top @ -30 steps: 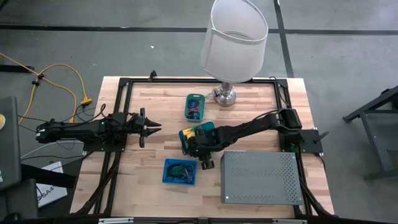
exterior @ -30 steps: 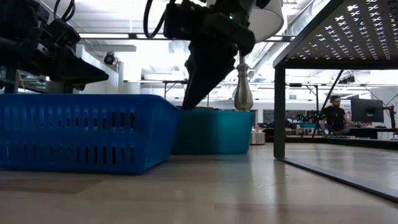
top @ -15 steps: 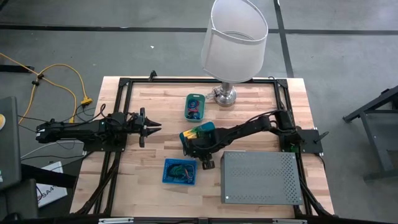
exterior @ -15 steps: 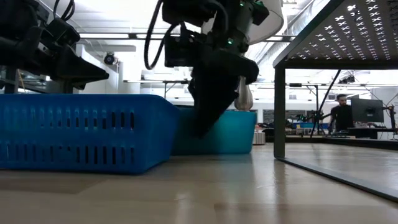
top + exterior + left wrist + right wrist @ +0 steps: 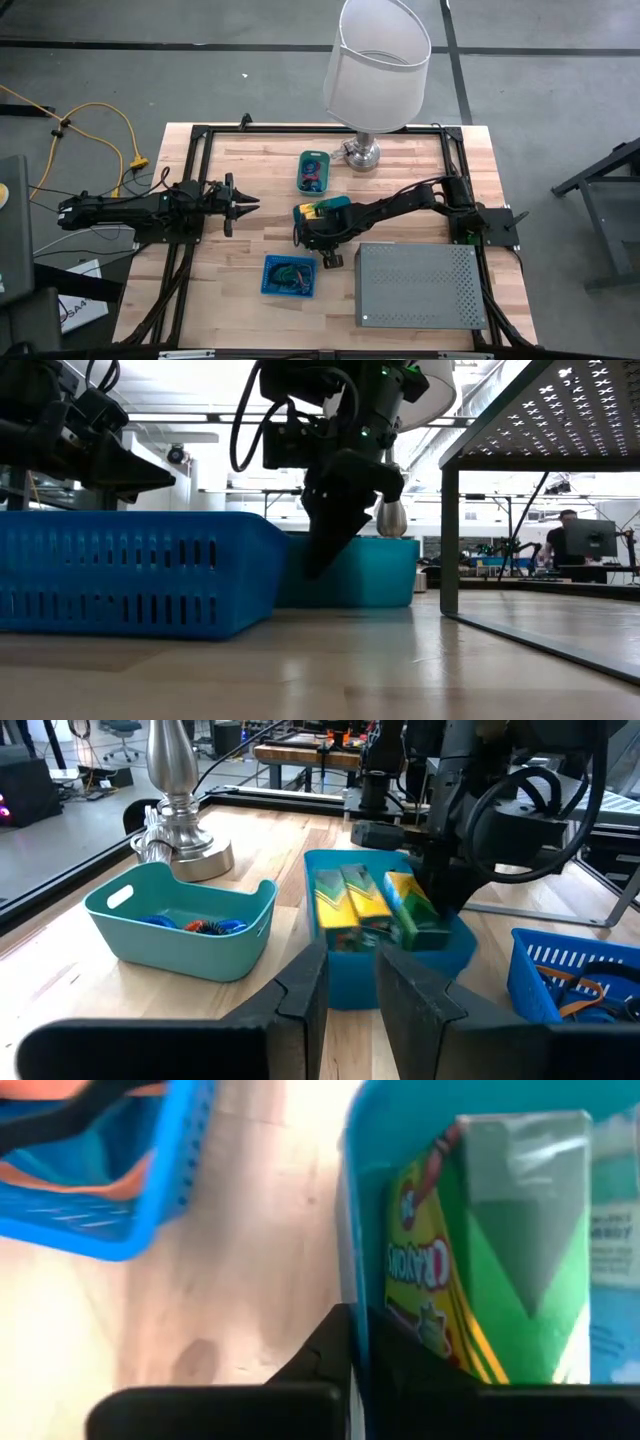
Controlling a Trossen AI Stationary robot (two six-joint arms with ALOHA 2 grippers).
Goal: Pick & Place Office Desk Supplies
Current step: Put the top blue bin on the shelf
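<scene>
A blue tub (image 5: 322, 207) stands on the table's middle with yellow-and-green crayon boxes (image 5: 470, 1250) upright inside it. My right gripper (image 5: 355, 1345) slants down from the right and is shut on the tub's near wall, beside the boxes. My left gripper (image 5: 243, 205) waits level at the table's left, aimed at the tub (image 5: 385, 935); its fingers (image 5: 300, 1000) stand a narrow gap apart with nothing between them. A teal tub (image 5: 180, 925) holding small blue and red loops stands farther back. A blue slotted basket (image 5: 288, 275) with more supplies sits nearer the front edge. My right gripper has the blue tub's near wall (image 5: 352, 1270) between its two fingers, one finger (image 5: 320, 1355) outside and the other inside next to a crayon box. The fingers come steeply from above, slanting in from the table's right. The tub's bottom (image 5: 350, 600) rests on the table.
A white-shaded lamp (image 5: 378, 60) on a chrome base (image 5: 362, 152) stands at the far edge behind the teal tub. A grey perforated box (image 5: 420, 285) fills the near right. A black frame (image 5: 195, 180) rims the wooden table. A person sits far off in the room (image 5: 570, 540).
My right gripper has come down toward the blue tub, edging toward the table's far side, and has shut on the tub's near wall. The tub stays on the table.
</scene>
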